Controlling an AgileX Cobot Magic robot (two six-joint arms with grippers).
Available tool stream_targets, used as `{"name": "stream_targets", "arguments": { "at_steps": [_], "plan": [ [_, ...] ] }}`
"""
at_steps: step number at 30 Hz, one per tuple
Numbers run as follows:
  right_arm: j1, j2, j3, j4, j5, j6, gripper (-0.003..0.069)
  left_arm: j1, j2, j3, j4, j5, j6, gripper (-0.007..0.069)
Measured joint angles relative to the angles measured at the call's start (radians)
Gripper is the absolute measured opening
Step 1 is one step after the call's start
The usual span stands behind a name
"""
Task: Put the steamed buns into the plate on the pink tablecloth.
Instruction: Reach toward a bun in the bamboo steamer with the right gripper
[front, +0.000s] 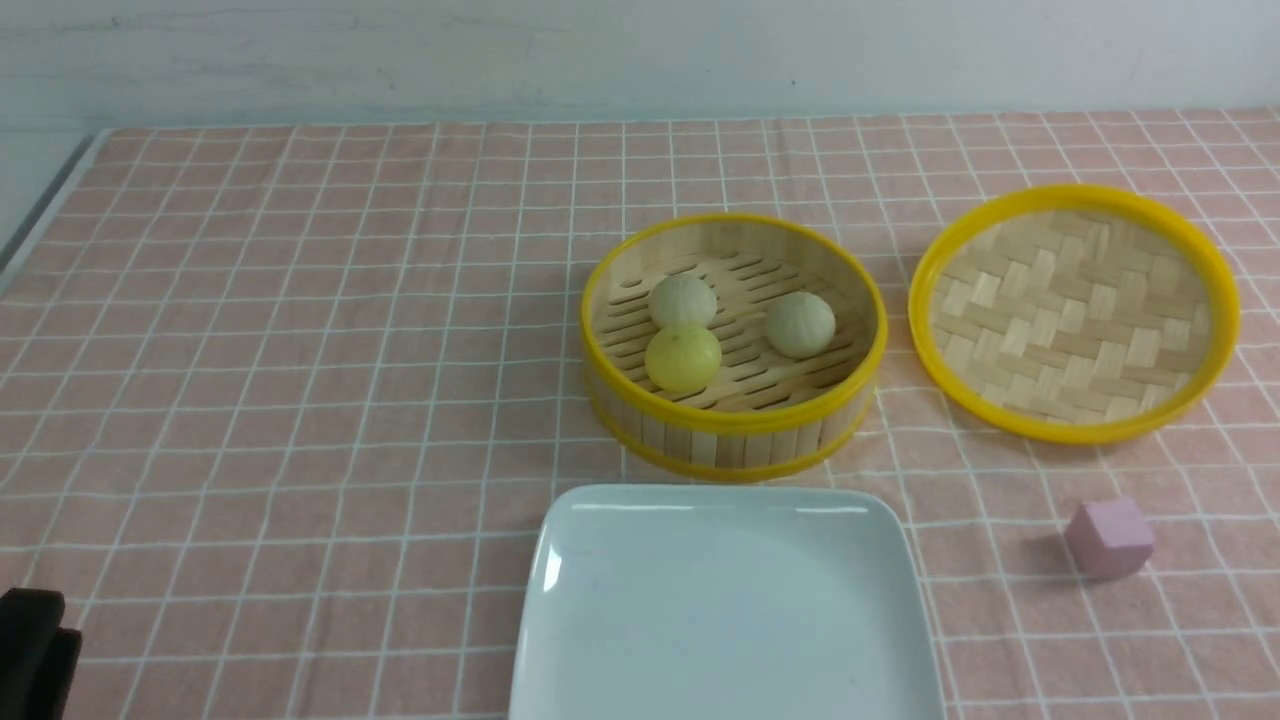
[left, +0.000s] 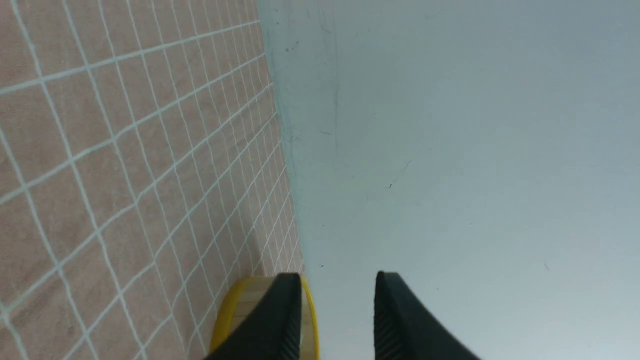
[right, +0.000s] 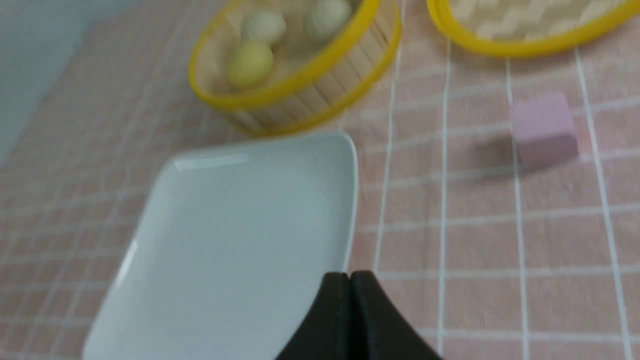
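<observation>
Two pincers show: the left gripper (left: 338, 280) points outward over the cloth (left: 125, 150), its fingers parted around nothing; the right gripper (right: 349, 277), seemingly angled toward the plate (right: 235, 240), is closed, empty.

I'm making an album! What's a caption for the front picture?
Three buns in a basket, beside an empty plate.
</observation>
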Motion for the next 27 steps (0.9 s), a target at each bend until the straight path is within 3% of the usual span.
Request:
{"name": "stream_targets", "arguments": {
  "at_steps": [7,10,13,16,20,24,27],
  "plan": [
    [0.0,0.307,-0.083,0.009,0.123,-0.156,-0.0005,0.0,0.0,0.0,0.054,-0.013,0.076,0.024],
    [0.0,0.456,-0.106,0.102,0.17,-0.346,0.0002,0.0,0.0,0.0,0.08,-0.015,0.158,0.0236],
    [0.0,0.567,-0.123,0.185,0.245,-0.495,0.0016,0.0,0.0,0.0,0.087,-0.015,0.205,0.0207],
    [0.023,0.688,-0.159,0.268,0.329,-0.603,0.0059,0.0,0.0,-0.022,0.095,0.055,0.24,0.0115],
    [0.114,0.78,-0.234,0.241,0.339,-0.581,0.0101,0.0,0.046,-0.129,0.138,0.22,0.3,0.0029],
    [0.294,0.914,-0.399,0.05,0.31,-0.415,0.0124,0.0,0.298,-0.327,0.176,0.499,0.371,0.0001],
    [0.373,0.979,-0.51,-0.079,0.274,-0.311,0.0141,0.0,0.476,-0.435,0.179,0.64,0.43,0.0001]
  ]
}}
